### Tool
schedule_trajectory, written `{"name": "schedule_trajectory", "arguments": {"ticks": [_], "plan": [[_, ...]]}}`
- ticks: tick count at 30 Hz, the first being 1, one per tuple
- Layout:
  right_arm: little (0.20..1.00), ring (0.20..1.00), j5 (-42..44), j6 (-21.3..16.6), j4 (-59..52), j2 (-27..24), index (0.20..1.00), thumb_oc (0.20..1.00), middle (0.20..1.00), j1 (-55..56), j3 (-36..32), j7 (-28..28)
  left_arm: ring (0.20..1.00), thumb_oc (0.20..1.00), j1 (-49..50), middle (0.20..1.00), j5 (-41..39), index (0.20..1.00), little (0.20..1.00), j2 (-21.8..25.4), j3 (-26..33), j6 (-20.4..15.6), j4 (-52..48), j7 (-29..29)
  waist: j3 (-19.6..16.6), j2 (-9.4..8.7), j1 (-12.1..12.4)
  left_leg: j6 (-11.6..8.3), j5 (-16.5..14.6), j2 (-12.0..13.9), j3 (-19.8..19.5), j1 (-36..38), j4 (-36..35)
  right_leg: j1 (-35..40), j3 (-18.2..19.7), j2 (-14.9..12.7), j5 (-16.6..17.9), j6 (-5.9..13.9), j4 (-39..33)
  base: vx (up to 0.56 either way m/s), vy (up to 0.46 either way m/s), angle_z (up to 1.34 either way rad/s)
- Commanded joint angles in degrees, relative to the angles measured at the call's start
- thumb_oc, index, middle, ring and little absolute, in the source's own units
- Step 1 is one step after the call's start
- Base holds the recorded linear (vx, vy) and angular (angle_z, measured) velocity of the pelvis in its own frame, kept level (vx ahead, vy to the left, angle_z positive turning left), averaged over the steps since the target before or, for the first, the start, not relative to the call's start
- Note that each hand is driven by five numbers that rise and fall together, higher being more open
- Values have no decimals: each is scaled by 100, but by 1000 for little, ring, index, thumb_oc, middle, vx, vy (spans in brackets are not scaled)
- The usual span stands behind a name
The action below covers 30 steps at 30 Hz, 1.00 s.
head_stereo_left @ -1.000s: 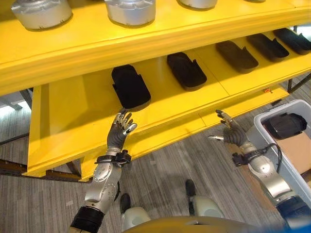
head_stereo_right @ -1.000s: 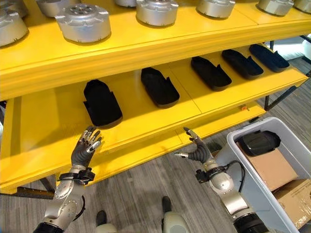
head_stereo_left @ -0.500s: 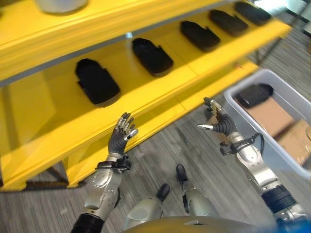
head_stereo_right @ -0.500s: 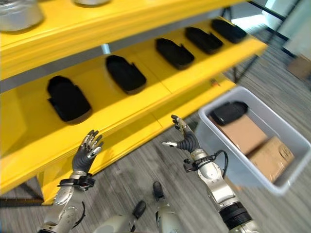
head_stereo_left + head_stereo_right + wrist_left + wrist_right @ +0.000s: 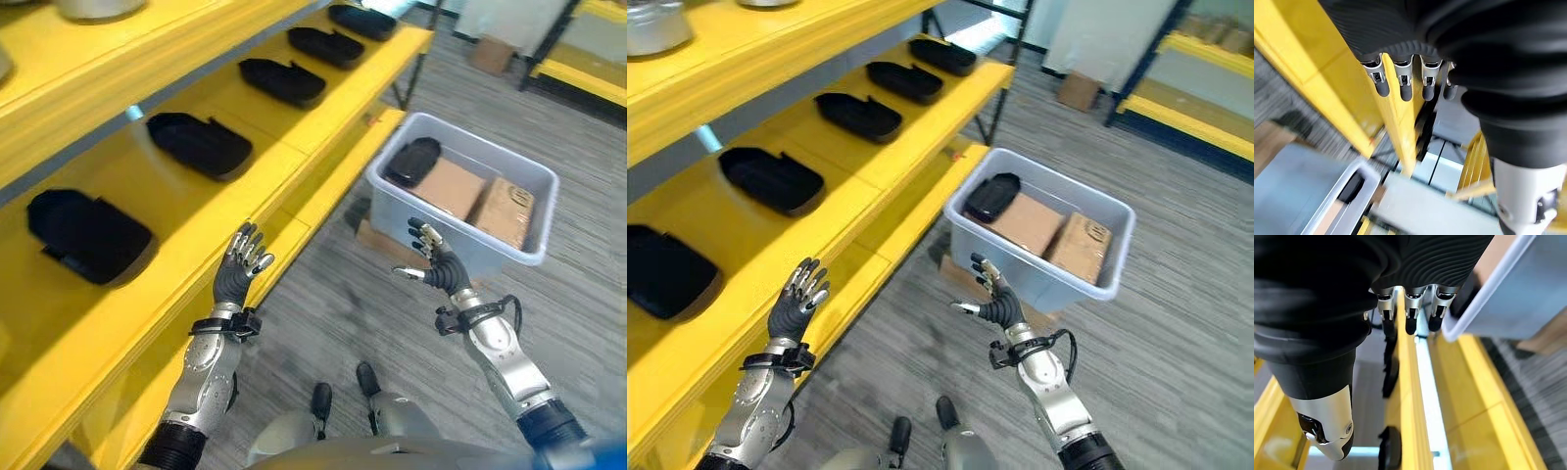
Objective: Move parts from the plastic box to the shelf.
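Observation:
A grey plastic box [image 5: 532, 221] stands on the floor right of the yellow shelf [image 5: 294, 186]. One black part [image 5: 411, 162] lies in its far left corner, beside two cardboard boxes [image 5: 449, 187]. Several black parts [image 5: 201, 145] lie in a row on the shelf's lower level. My left hand [image 5: 238, 277] is raised in front of the shelf's edge, open and holding nothing. Just short of the box's near wall, my right hand [image 5: 443, 273] is also open and bare, its straight fingers [image 5: 1410, 316] seen in the right wrist view.
Silver round parts [image 5: 654, 24] stand on the shelf's upper level. Flat cardboard [image 5: 380, 241] lies under the plastic box. A small carton [image 5: 490, 53] sits on the floor far back, near another yellow rack [image 5: 586, 78] at the right.
The camera has swung to the right, so the shelf has slid left and the whole box has come into view. Both hands stay open and raised, the right one closer to the box.

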Motion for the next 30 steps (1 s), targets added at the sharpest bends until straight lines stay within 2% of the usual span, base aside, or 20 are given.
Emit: {"name": "schedule_trajectory", "arguments": {"ticks": [1, 2, 3, 4, 9, 11, 16, 17, 20, 22, 24, 26, 27, 28, 29, 30], "plan": [[1000, 1000, -146, -224, -169, 129, 1000, 1000, 1000, -329, 12, -35, 1000, 1000, 345, 1000, 266, 1000, 1000, 98, 420, -268, -412, 107, 82, 19, 440, -400, -587, 559, 133, 119, -44, 91, -1496, -1001, 375, 176, 45, -45, 10, -102], [1000, 1000, -152, -216, -109, 140, 1000, 1000, 1000, -425, 57, -18, 1000, 1000, 411, 1000, 257, 1000, 1000, 92, 496, -260, -439, 127, 113, 51, 521, -417, -598, 649, 311, 202, -93, 107, -1938, -1209, 490, 204, -7, -34, -1, -105], [1000, 1000, -121, -202, -103, 144, 1000, 1000, 1000, -427, 50, 12, 1000, 1000, 508, 1000, 255, 1000, 1000, 59, 587, -240, -456, 118, 80, 38, 551, -431, -606, 684, 443, 267, -160, 162, -2180, -1265, 552, 221, -137, -3, -12, -109], [1000, 1000, -113, -191, -62, 154, 1000, 1000, 1000, -451, 57, 28, 1000, 1000, 534, 1000, 255, 1000, 1000, 27, 622, -238, -457, 118, 73, 9, 555, -431, -605, 679, 529, 316, -211, 132, -2257, -1258, 670, 260, -194, 36, -47, -126], [1000, 1000, -84, -192, -199, 23, 1000, 1000, 1000, -89, -215, 58, 1000, 1000, 589, 1000, 268, 1000, 1000, -116, 632, -209, -349, 43, -142, -114, 353, -524, -569, 679, 548, 410, -425, 305, -1770, -909, 658, 274, -616, 88, -97, -32], [1000, 1000, -18, -181, -219, -10, 1000, 1000, 1000, 29, -314, 49, 1000, 1000, 600, 1000, 272, 1000, 1000, -130, 635, -204, -331, 25, -211, -122, 312, -561, -574, 736, 576, 450, -472, 334, -1753, -852, 645, 259, -687, 119, -109, 36], [1000, 1000, 142, -235, -294, -124, 1000, 1000, 1000, 383, -631, 62, 1000, 1000, 617, 1000, 219, 1000, 1000, -203, 562, -159, -312, -61, -446, -96, 112, -733, -662, 1029, 660, 558, -475, 515, -1703, -620, 500, 162, -890, 152, -148, -12], [1000, 1000, 197, -259, -286, -129, 1000, 1000, 1000, 476, -723, 41, 1000, 1000, 621, 1000, 215, 1000, 1000, -213, 546, -144, -308, -82, -519, -68, 35, -825, -676, 1173, 700, 589, -441, 571, -1632, -498, 419, 111, -959, 147, -157, -8], [1000, 1000, 184, -287, -290, -150, 1000, 1000, 1000, 537, -786, 2, 1000, 1000, 614, 1000, 232, 1000, 1000, -232, 552, -140, -287, -66, -572, -34, -16, -919, -698, 1327, 769, 588, -346, 599, -1587, -398, 333, 58, -959, 123, -146, -14], [1000, 1000, 315, -322, -313, -177, 1000, 1000, 1000, 549, -809, -17, 1000, 1000, 622, 1000, 208, 1000, 1000, -247, 560, -122, -314, -62, -543, -8, -54, -1006, -738, 1500, 839, 534, 23, 620, -1480, -258, 197, -49, -901, 150, -218, -8], [1000, 1000, 325, -341, -408, -247, 1000, 1000, 1000, 587, -801, 23, 1000, 1000, 644, 1000, 192, 1000, 1000, -264, 578, -110, -330, -81, -458, -1, -56, -1117, -617, 1647, 875, 307, 731, 688, -1387, -114, 92, -175, -890, 77, -193, -17], [1000, 1000, 363, -367, -426, -290, 1000, 1000, 1000, 612, -774, 54, 1000, 1000, 702, 1000, 193, 1000, 1000, -275, 565, -77, -371, -110, -304, 3, -17, -1195, -169, 1759, 750, -145, 1880, 827, -1344, 31, 0, -377, -908, 47, -202, -23], [1000, 1000, 372, -358, -438, -312, 1000, 1000, 1000, 621, -758, 44, 1000, 1000, 725, 1000, 189, 1000, 1000, -268, 555, -72, -401, -119, -165, -8, 34, -1207, 72, 1724, 587, -430, 2605, 904, -1335, 77, -30, -478, -894, 20, -129, -19], [1000, 1000, 372, -358, -438, -311, 1000, 1000, 1000, 621, -758, 44, 1000, 1000, 725, 1000, 188, 1000, 1000, -268, 555, -72, -401, -119, -172, -9, 27, -1206, 74, 1721, 581, -442, 2607, 896, -1340, 75, -30, -478, -894, -10, -106, -28], [1000, 1000, 393, -369, -442, -335, 1000, 1000, 1000, 589, -724, 49, 1000, 1000, 724, 1000, 207, 1000, 1000, -252, 534, -76, -435, -114, 16, -40, 126, -1155, 177, 1497, 286, -740, 3282, 929, -1266, 80, -47, -557, -852, -2, -48, -33], [1000, 1000, 391, -365, -504, -405, 1000, 1000, 1000, 567, -718, 66, 1000, 1000, 727, 1000, 150, 1000, 1000, -289, 516, -82, -478, -105, 118, -73, 137, -1102, 186, 1340, 133, -1062, 3535, 960, -1191, 47, -115, -574, -847, 30, -45, -36]]}}
